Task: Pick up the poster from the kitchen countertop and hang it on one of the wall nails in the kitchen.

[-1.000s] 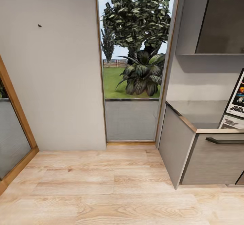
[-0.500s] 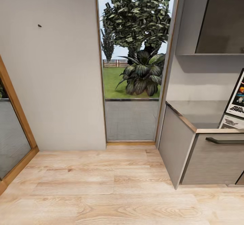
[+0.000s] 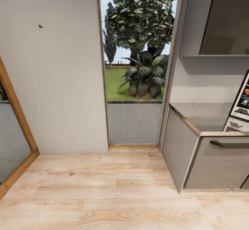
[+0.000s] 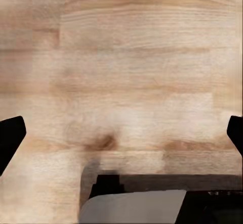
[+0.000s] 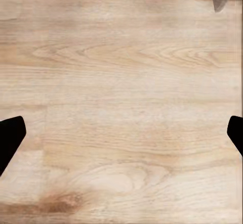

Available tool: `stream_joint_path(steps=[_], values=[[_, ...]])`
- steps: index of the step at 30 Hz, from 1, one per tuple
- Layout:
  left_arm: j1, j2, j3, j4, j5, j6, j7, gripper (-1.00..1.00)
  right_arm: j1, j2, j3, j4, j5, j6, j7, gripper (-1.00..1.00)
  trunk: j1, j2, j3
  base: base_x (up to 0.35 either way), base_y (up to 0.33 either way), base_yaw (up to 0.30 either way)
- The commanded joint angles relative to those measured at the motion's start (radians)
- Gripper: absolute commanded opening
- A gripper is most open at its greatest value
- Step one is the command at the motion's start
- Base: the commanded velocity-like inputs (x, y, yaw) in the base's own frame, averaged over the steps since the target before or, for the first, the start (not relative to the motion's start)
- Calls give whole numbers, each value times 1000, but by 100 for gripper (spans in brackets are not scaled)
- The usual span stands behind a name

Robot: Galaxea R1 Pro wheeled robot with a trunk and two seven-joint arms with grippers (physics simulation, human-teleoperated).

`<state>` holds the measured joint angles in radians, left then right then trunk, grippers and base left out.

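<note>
Where glossy grey worktop (image 3: 197, 117) meets wall, framed poster (image 3: 242, 102) leans; tiny dark nail (image 3: 40, 26) on plain wall; both end effectors spread wide, empty, over wood-grain floor (image 3: 103, 192).

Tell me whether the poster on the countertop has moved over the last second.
No. The poster keeps its place at the head view's right edge, leaning on the kitchen countertop, unchanged against the cabinet handle below.

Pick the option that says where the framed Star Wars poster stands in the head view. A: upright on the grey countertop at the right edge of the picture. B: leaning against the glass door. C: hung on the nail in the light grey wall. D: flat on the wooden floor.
A: the black-framed Star Wars poster stands upright on the smooth grey countertop at the right edge, cut off by the frame.
</note>
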<state>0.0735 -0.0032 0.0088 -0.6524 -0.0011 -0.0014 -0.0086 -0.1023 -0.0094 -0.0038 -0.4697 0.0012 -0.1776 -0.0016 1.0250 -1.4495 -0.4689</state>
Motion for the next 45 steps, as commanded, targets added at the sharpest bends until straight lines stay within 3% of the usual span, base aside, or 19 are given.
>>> stream_joint_path(steps=[1, 4, 6, 10, 26, 45], values=[[1, 0, 2, -6, 0, 0, -1, 100, 0, -1, 0, -2, 0, -4, 0, 100, 0, 0, -1, 0, 0, 0], [2, 0, 2, -11, 1, -1, -1, 100, 3, -12, 0, -7, 1, -5, -1, 100, 0, 0, -1, 0, 0, 0], [2, 0, 3, -9, 2, 0, -2, 100, 5, -35, 0, -9, 0, -5, 0, 100, 0, 0, -1, 0, 0, 0], [3, 0, 4, 20, 0, 0, -1, 100, 6, -46, 0, -7, 0, -5, -1, 100, 0, 0, -1, 0, 0, -3], [3, 0, 3, 26, 0, 0, -1, 100, 6, -47, 0, -7, -3, -5, 0, 100, 0, 0, 4, 0, -7, -233], [3, 0, 0, 28, -2, 0, -1, 100, 6, -47, -1, -7, -1, -6, -1, 100, 0, 0, 9, 0, -274, -179]])
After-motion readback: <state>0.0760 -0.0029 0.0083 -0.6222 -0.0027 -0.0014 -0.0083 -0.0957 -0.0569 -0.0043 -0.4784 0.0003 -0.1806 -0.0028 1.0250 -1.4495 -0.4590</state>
